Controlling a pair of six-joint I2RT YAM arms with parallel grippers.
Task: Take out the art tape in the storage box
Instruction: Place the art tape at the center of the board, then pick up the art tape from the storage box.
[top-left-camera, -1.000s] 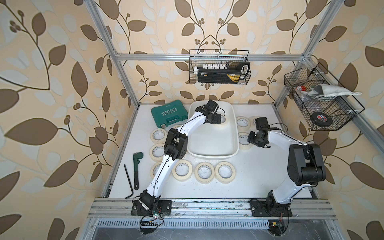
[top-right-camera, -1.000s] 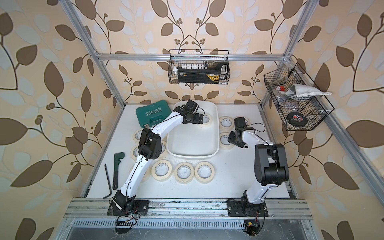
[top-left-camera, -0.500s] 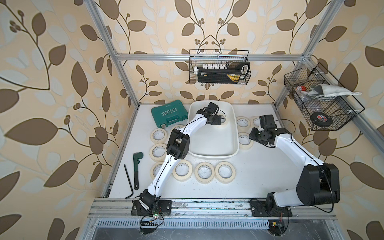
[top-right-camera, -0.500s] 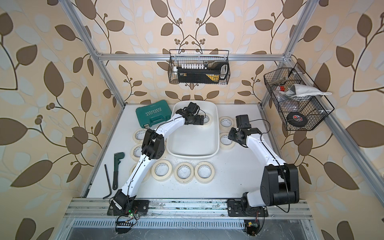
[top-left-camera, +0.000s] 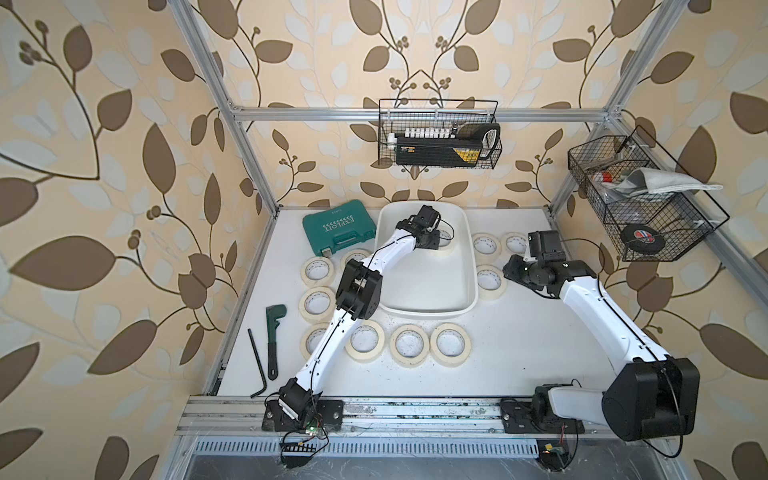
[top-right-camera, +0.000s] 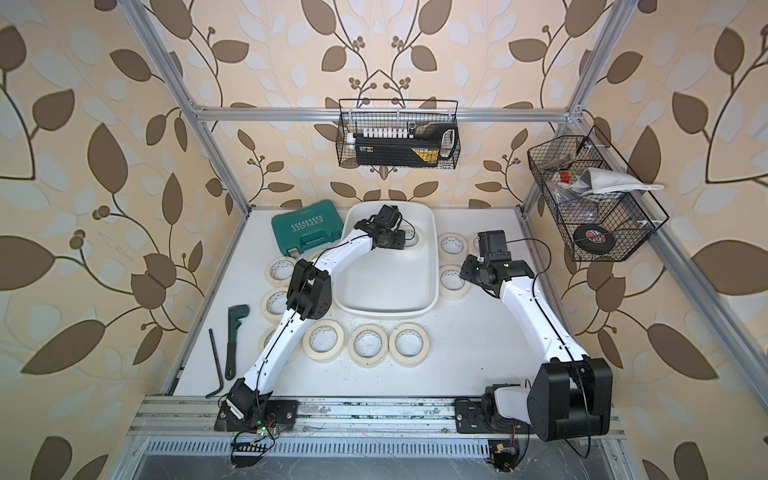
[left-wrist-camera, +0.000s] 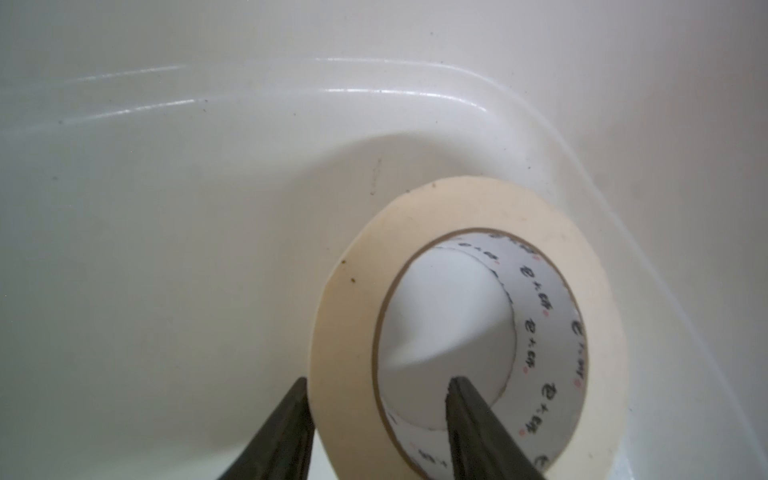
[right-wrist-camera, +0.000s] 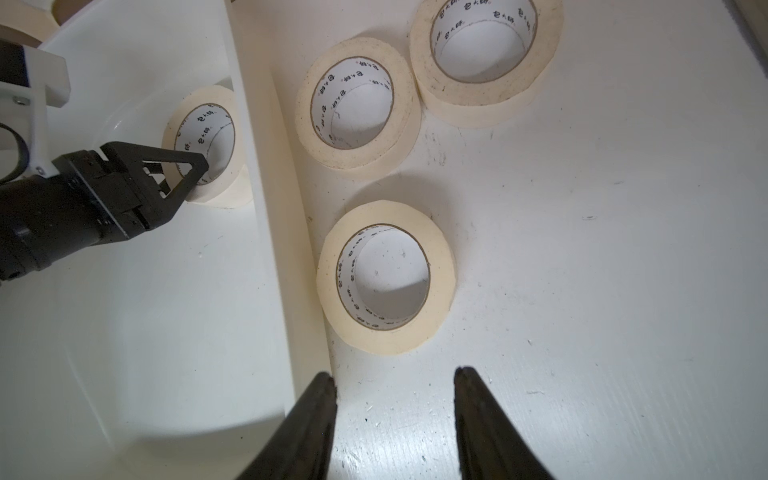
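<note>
In both top views my left gripper (top-left-camera: 438, 245) (top-right-camera: 403, 245) reaches into the far end of the white storage box (top-left-camera: 473, 286) (top-right-camera: 436, 286). It is still open around the wall of a cream art tape roll (top-left-camera: 448, 245) (top-right-camera: 412, 237). The left wrist view shows the roll (left-wrist-camera: 345, 316) between my left gripper's (left-wrist-camera: 379, 379) fingers, one outside the ring and one inside the core. My right gripper (top-left-camera: 508, 272) (right-wrist-camera: 395, 374) hangs open and empty over the table beside the box's right rim (right-wrist-camera: 266, 208). It is just short of another roll (right-wrist-camera: 386, 276).
Several tape rolls lie on the table around the box (top-left-camera: 317, 270) (top-left-camera: 409, 345) (top-left-camera: 484, 245). A teal case (top-left-camera: 338, 232) sits at the far left, with a wrench (top-left-camera: 274, 332) and a hex key (top-left-camera: 257, 365) along the left edge. Wire baskets hang at the back (top-left-camera: 438, 137) and right (top-left-camera: 640, 203).
My left gripper's jaws are still open around the wall of the roll in the box. My right arm's elbow has swung down toward the front while its gripper stayed beside the box.
</note>
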